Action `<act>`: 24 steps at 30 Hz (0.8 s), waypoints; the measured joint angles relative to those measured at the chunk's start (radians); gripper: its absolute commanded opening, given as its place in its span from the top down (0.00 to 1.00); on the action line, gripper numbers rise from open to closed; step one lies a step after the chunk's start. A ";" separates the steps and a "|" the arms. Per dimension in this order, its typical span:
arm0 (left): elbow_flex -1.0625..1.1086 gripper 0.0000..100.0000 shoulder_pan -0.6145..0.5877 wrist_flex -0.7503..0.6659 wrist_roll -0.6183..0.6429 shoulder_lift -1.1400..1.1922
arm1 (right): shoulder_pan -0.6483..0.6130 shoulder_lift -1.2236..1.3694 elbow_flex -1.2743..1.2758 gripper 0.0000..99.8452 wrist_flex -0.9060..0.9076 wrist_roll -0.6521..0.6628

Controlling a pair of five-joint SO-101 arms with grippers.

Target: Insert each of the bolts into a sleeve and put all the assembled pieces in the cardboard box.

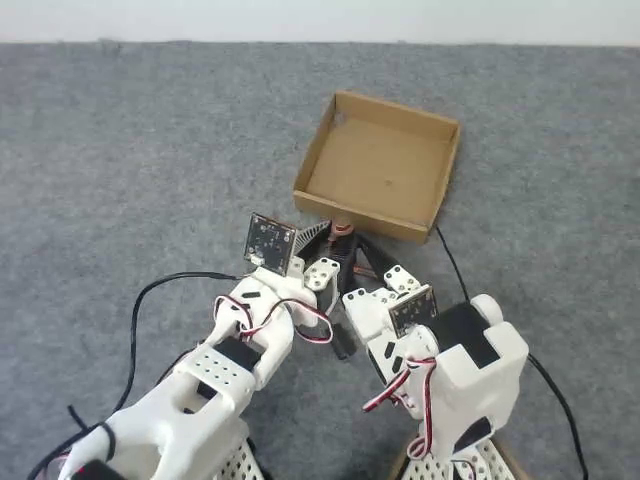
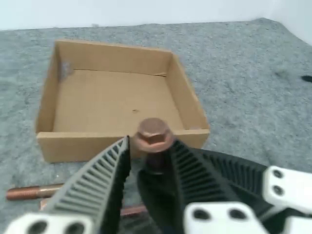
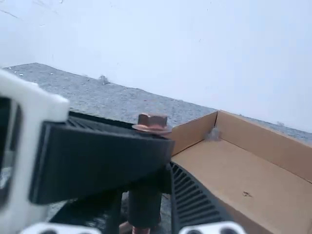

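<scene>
A copper bolt [image 2: 152, 136] stands upright, hex head up, just in front of the cardboard box [image 2: 87, 145]. Its shank goes down into a black sleeve [image 3: 144, 202]. My left gripper [image 2: 148, 146] is opening around the bolt just under the head. My right gripper [image 3: 146, 209] is shut on the sleeve lower down. In the high view the two grippers meet at the bolt head [image 1: 341, 229], the left gripper [image 1: 322, 240] from the left and the right gripper [image 1: 358, 256] from the right, close to the box's near wall [image 1: 360, 219]. The box holds nothing.
Two more copper bolts lie on the grey carpet under the left gripper, one [image 2: 34, 191] farther out and one [image 2: 131, 210] partly hidden. A black cable [image 1: 455, 272] runs along the carpet by the right arm.
</scene>
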 measured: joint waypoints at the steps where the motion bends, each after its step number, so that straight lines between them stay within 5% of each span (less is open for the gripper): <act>1: 0.000 0.82 0.000 0.000 0.000 0.000 | 0.000 0.000 0.000 0.99 0.000 0.000; 24: -0.009 0.82 0.005 -0.021 -0.003 0.002 | 0.029 0.000 0.000 0.99 0.008 0.000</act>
